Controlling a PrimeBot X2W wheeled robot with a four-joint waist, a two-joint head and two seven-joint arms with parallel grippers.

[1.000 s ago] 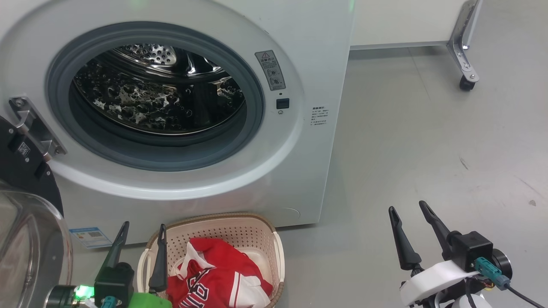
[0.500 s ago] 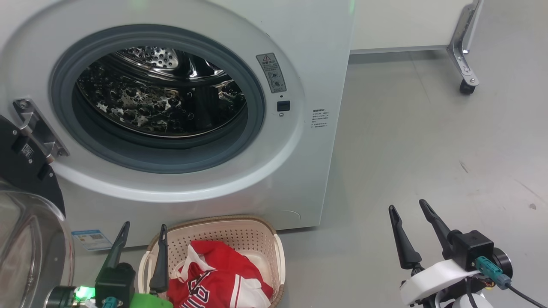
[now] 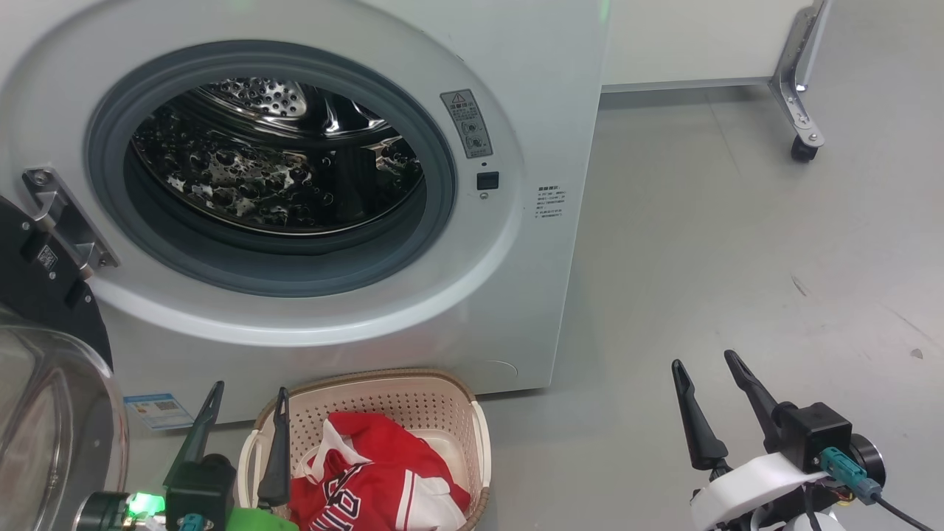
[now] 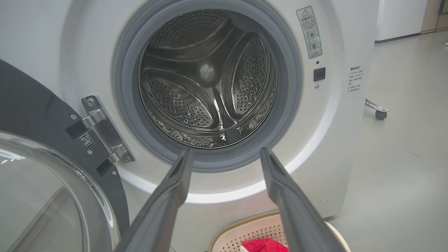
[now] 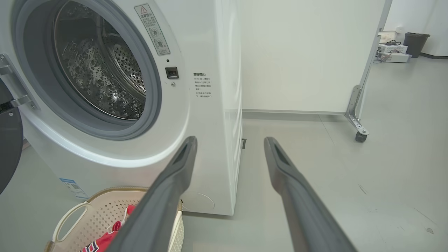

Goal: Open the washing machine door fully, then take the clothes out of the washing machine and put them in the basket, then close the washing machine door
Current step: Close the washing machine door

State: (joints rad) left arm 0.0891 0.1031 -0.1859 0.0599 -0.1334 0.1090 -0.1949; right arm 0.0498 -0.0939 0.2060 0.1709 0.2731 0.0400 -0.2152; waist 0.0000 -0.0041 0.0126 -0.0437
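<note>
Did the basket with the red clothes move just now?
No. The basket keeps the same spot below the washing machine, right of its blue sticker; only the whole picture shifted slightly.

The white washing machine (image 3: 531,88) is seen with its grey seal and steel drum exposed, and the washing machine door (image 3: 37,295), black-rimmed with a clear glass bowl, is swung wide on its left-side hinge. The red-and-white clothes (image 3: 383,479) are piled in the cream perforated basket (image 3: 383,376), which is set on the floor just before the machine.

Grey floor (image 3: 700,243) bears washing machine (image 3: 542,88); basket (image 3: 402,404) just before it.
</note>
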